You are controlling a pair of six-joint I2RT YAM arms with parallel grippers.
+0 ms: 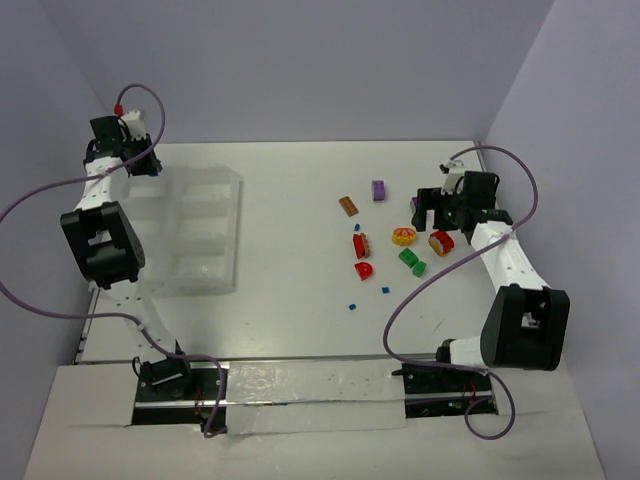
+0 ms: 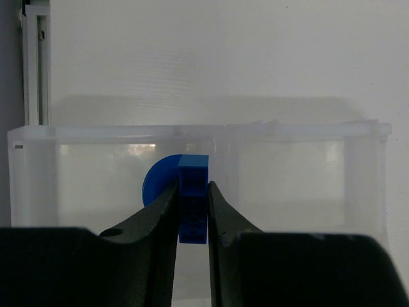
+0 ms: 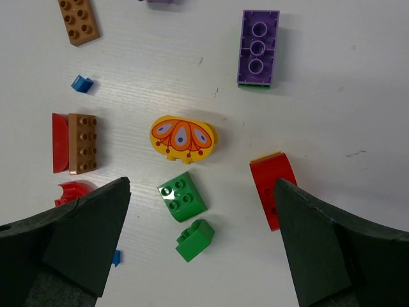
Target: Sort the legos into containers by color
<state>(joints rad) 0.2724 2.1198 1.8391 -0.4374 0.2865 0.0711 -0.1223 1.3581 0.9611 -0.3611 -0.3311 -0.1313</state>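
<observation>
Two arms work over a white surface (image 1: 300,330) in the top view; one translucent plastic tray (image 1: 238,230) of square compartments sits left; the loose legos (image 1: 403,236) are scattered right, well apart from it; left claw (image 1: 140,163) hangs over the tray's far-left corner, right claw (image 1: 432,212) over the scatter; two tiny blue bits (image 1: 385,290) dot the near side; neither grip is readable from up here.

Left wrist: claw pinched narrow on one glossy blue piece (image 2: 193,204), blocky in front with a round disc behind; the tray's cloudy wall stands close behind it, which the top view hides.

Right wrist: claw spread wide, gripping nothing, black fingers (image 3: 77,249) framing the pieces below; one purple brick (image 3: 258,47) with three studs in a row; one yellow oval (image 3: 183,139) printed with orange petals; two green studded blocks (image 3: 183,196); two red curved pieces (image 3: 273,192); two tan bricks (image 3: 78,22), the lower one touching a red block (image 3: 59,143).
</observation>
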